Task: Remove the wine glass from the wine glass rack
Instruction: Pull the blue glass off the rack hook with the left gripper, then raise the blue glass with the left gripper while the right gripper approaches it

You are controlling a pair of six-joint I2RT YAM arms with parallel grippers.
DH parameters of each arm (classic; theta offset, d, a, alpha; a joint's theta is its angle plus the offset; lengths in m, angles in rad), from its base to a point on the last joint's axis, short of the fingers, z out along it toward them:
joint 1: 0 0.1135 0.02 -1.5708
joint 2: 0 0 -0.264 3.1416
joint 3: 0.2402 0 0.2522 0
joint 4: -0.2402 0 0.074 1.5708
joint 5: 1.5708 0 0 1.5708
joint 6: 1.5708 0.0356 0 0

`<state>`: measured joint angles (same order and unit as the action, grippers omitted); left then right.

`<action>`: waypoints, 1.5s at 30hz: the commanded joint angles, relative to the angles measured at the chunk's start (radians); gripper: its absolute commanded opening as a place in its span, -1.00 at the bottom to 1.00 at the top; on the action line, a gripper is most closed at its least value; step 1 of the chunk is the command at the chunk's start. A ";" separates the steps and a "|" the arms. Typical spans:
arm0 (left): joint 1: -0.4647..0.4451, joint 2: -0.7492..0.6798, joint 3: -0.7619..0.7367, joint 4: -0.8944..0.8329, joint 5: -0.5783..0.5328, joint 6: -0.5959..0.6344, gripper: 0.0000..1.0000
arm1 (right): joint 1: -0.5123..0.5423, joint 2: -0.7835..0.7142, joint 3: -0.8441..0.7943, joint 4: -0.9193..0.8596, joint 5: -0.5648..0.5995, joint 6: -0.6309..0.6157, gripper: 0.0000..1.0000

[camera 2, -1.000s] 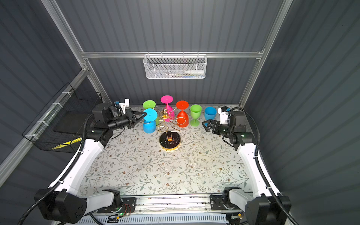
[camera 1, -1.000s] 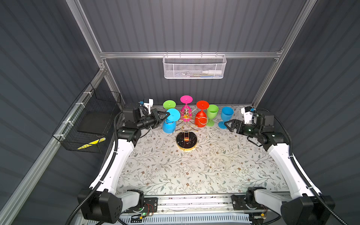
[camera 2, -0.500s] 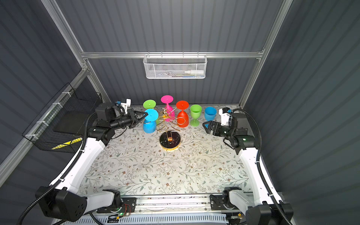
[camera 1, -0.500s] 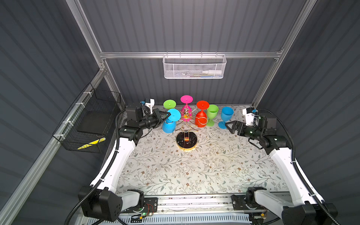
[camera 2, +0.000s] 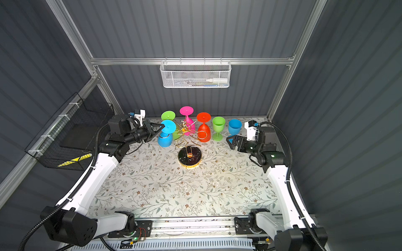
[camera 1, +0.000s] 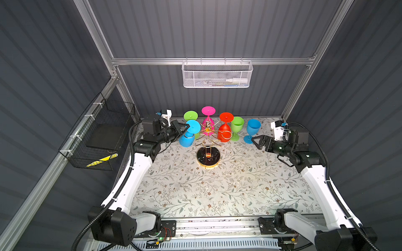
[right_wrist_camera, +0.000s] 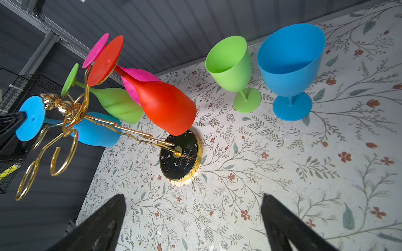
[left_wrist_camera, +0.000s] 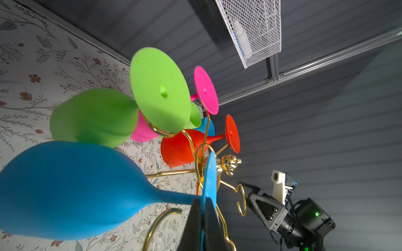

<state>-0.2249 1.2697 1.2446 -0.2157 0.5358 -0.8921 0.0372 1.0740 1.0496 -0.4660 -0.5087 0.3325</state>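
Note:
The wine glass rack (camera 1: 208,139) (camera 2: 187,135) is a gold wire stand on a round black base (camera 1: 214,164) at the table's back middle. Several glasses hang bowl-down from it: blue, green, pink and red. The blue wine glass (camera 1: 186,139) (camera 2: 164,140) (left_wrist_camera: 65,189) hangs on the rack's left side. My left gripper (camera 1: 185,127) (camera 2: 159,127) (left_wrist_camera: 202,201) is shut on the edge of its flat blue foot (left_wrist_camera: 210,178) (right_wrist_camera: 30,118). My right gripper (camera 1: 255,140) (camera 2: 230,141) (right_wrist_camera: 193,195) stands open and empty, right of the rack.
A green glass (camera 1: 236,127) (right_wrist_camera: 230,63) and a blue glass (camera 1: 252,130) (right_wrist_camera: 289,65) stand upright on the table right of the rack, just behind my right gripper. A white mesh basket (camera 1: 216,75) hangs on the back wall; a black wire basket (camera 1: 97,134) hangs at the left.
Both arms have shifted only slightly. The left stays shut on the blue foot and the right stays open. The rack has not visibly moved, but the held blue glass and the hanging green glass have shifted slightly.

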 commanded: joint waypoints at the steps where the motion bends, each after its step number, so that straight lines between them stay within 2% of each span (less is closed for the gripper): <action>1: -0.004 -0.045 0.019 0.030 -0.058 0.008 -1.00 | 0.002 -0.017 -0.014 -0.004 0.001 -0.009 0.98; 8: 0.006 -0.091 -0.013 0.021 -0.107 0.004 -1.00 | 0.001 -0.022 -0.016 -0.012 0.004 -0.014 0.98; 14: 0.084 -0.165 -0.042 -0.036 -0.101 0.005 -1.00 | 0.002 -0.026 -0.011 -0.021 0.007 -0.024 0.98; 20: 0.137 -0.229 0.018 -0.170 -0.129 0.093 -1.00 | 0.001 -0.030 -0.004 -0.025 0.003 -0.027 0.98; 29: 0.164 -0.183 0.297 -0.302 0.004 0.183 -1.00 | 0.002 -0.071 0.008 0.001 -0.027 -0.052 0.98; 34: 0.165 -0.126 0.450 -0.352 0.148 0.203 -1.00 | 0.001 -0.094 0.010 0.053 -0.072 -0.055 0.98; 36: 0.165 -0.117 0.464 -0.319 0.219 0.177 -1.00 | 0.002 -0.104 0.009 0.071 -0.094 -0.050 0.98; 40: 0.165 -0.097 0.502 -0.302 0.309 0.171 -1.00 | 0.011 -0.142 -0.010 0.226 -0.183 -0.033 0.98; 43: 0.165 -0.093 0.433 -0.132 0.419 0.050 -1.00 | 0.049 -0.161 -0.011 0.308 -0.193 -0.060 0.98; 45: 0.165 -0.096 0.386 -0.039 0.450 -0.020 -1.00 | 0.089 -0.158 0.010 0.330 -0.189 -0.099 0.98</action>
<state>-0.0635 1.1744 1.6711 -0.4114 0.8608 -0.8043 0.0883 0.9226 1.0401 -0.2398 -0.6510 0.2813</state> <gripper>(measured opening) 0.058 0.989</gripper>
